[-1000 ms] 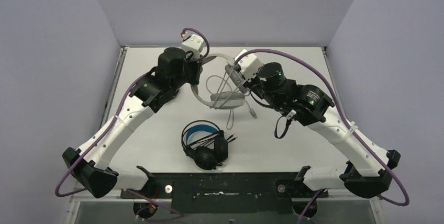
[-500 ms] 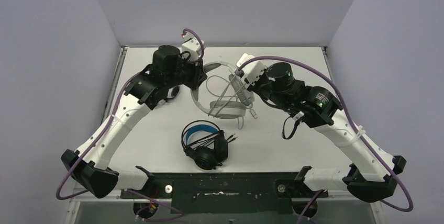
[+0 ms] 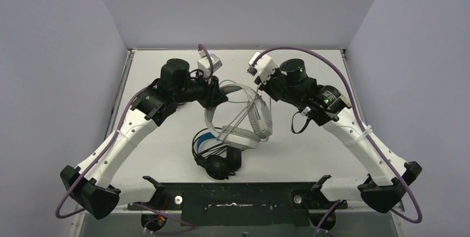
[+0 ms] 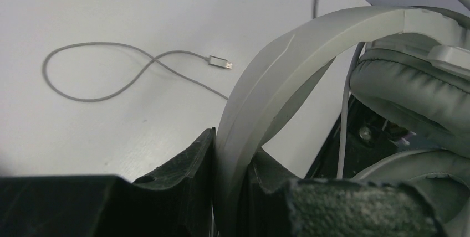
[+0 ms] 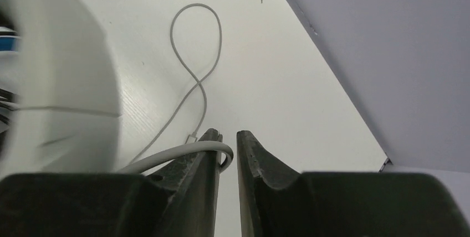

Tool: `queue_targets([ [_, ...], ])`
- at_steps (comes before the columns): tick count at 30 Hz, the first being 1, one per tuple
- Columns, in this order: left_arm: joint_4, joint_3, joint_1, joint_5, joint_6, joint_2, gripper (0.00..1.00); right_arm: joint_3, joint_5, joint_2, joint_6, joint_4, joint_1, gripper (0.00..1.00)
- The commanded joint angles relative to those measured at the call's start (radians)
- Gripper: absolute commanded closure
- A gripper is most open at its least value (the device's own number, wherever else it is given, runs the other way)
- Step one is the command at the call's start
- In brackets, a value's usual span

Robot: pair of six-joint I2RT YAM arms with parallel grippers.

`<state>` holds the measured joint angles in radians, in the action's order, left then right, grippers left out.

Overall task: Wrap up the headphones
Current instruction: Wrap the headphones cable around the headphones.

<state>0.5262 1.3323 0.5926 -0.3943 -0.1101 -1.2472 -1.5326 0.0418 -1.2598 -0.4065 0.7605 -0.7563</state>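
Plainly, the left claw (image 4: 231, 148) pinched the white headband (image 4: 310, 32), but the right claw (image 5: 227, 137) stood barely parted — the pale cable (image 5: 166, 159), merely hooked there, could slip off.

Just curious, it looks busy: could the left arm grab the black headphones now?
Probably not: the left gripper is shut on the white headset, which also overlaps the black headphones.

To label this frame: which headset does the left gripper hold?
The pale grey headset; the left gripper pinches its headband. The black, blue-lined headset lies ungripped on the table.
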Motion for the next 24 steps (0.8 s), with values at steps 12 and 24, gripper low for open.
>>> queue_targets([
  [12,-0.212,0.026,0.003,-0.287,-0.428,0.107,1.00,0.274,-0.423,0.007,0.189,-0.373,0.185,0.65],
  [24,-0.001,0.223,-0.039,-0.171,-0.518,0.066,1.00,0.455,-0.557,-0.105,0.534,-0.841,0.288,0.35],
])
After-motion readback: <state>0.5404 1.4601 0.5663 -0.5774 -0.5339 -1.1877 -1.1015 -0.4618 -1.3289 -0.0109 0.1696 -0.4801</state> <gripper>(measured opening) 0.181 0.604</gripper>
